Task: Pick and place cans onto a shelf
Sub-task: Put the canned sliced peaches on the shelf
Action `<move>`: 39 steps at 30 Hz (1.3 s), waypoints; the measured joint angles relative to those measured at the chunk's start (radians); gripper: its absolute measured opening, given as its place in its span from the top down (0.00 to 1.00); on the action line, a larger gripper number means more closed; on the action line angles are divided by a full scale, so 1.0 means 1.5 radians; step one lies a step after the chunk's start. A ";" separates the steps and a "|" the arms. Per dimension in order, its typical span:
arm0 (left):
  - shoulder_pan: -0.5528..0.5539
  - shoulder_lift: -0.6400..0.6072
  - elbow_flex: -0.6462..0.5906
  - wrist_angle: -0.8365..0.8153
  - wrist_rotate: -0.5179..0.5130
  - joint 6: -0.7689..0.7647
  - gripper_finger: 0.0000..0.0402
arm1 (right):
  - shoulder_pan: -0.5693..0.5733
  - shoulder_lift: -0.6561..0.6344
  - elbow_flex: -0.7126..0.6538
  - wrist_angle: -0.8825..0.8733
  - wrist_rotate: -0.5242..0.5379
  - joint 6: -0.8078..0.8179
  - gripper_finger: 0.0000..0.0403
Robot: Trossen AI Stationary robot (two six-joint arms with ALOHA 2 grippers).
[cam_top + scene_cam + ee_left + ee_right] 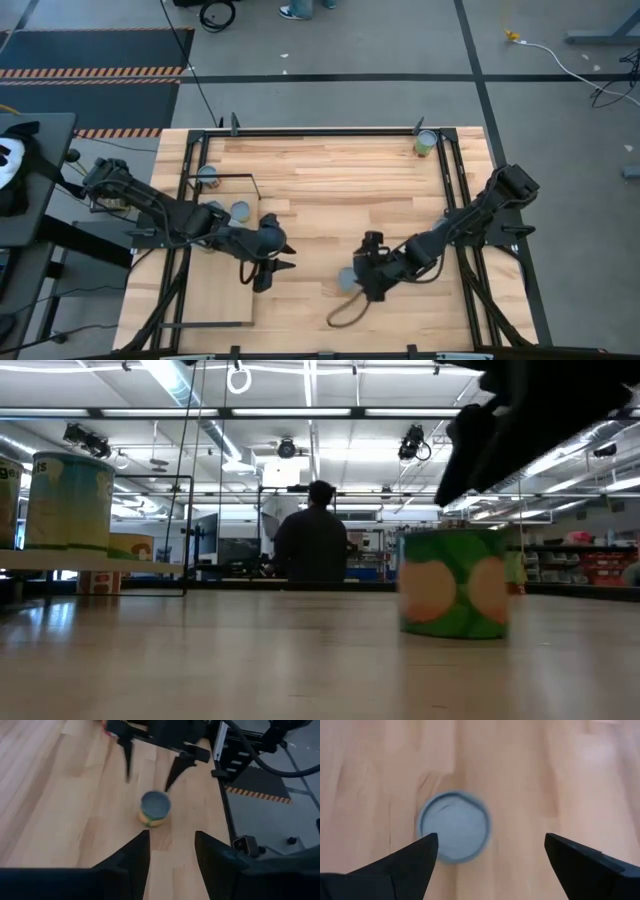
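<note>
Light-wood butcher-block table [340,200] carries at its left side the flat light-wood shelf with a thin black frame [215,290], and three small round cans with pale tops [240,210] stand on its far part. Left gripper [268,276] hovers by the shelf's right edge, fingers apart and holding nothing. Right gripper [487,857] hangs with fingers spread wide over a small pale-blue-topped can [454,826] near the table's middle, not grasping it, while one green can [427,143] stands at the far right corner.
</note>
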State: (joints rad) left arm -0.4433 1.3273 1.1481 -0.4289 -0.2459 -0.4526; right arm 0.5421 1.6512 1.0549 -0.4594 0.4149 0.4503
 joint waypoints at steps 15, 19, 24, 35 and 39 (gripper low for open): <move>0.092 -0.010 0.056 0.014 0.165 0.061 0.60 | 0.022 0.000 -0.049 0.001 -0.051 0.101 0.07; 0.103 -0.010 0.137 -0.118 0.170 0.117 0.60 | 0.017 0.000 -0.091 0.089 -0.072 0.088 0.07; 0.112 -0.010 0.185 -0.154 0.168 0.157 0.60 | 0.016 0.000 -0.099 0.095 -0.119 0.088 0.07; 0.127 -0.012 0.219 -0.242 0.253 0.135 0.60 | 0.042 0.001 -0.074 0.055 -0.188 0.168 0.07; 0.167 -0.018 0.219 -0.206 0.248 0.178 0.60 | 0.060 0.001 -0.040 -0.014 -0.217 0.214 0.07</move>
State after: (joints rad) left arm -0.1935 1.3003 1.4769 -0.7373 0.1264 -0.1850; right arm 0.6323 1.6520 0.9947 -0.4802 0.0894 0.7716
